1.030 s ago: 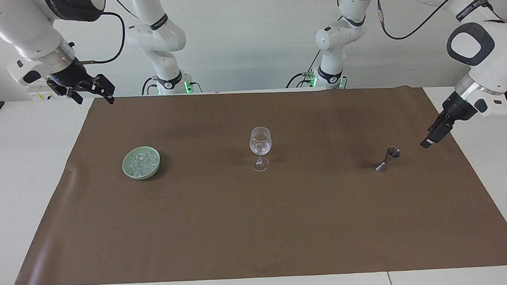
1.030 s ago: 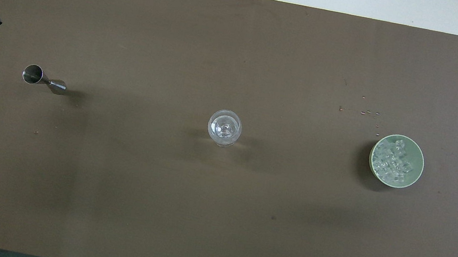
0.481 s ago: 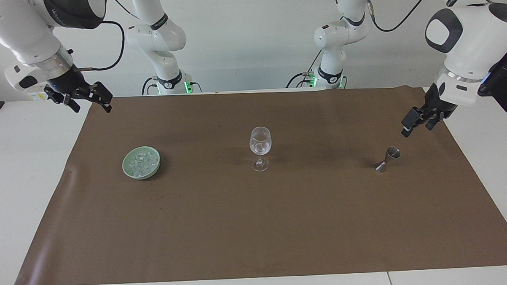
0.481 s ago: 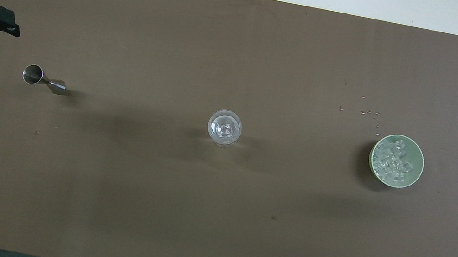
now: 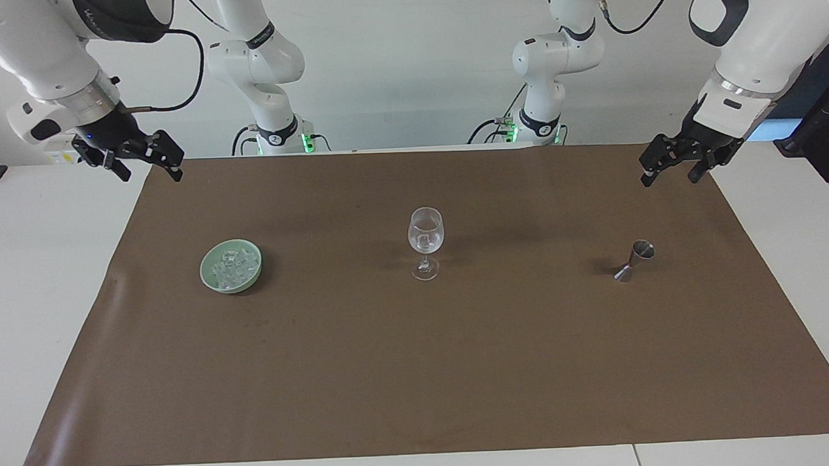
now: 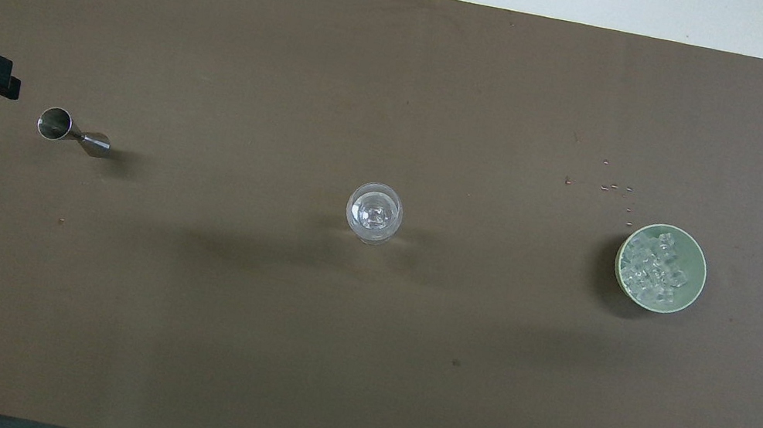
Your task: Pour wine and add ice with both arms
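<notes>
Ice, small clear cubes in a heap, fills a shallow pale green round dish on the brown paper mat covering the white table, toward the right arm's end. A clear stemmed wine glass stands upright at mid-mat with a few cubes inside. A small steel hourglass-shaped jigger stands toward the left arm's end. Left gripper hangs near the middle of the mat's short edge at that end, jaws released, grasping nothing. Right gripper hangs near the middle of the short edge at its own end, jaws released and empty.
</notes>
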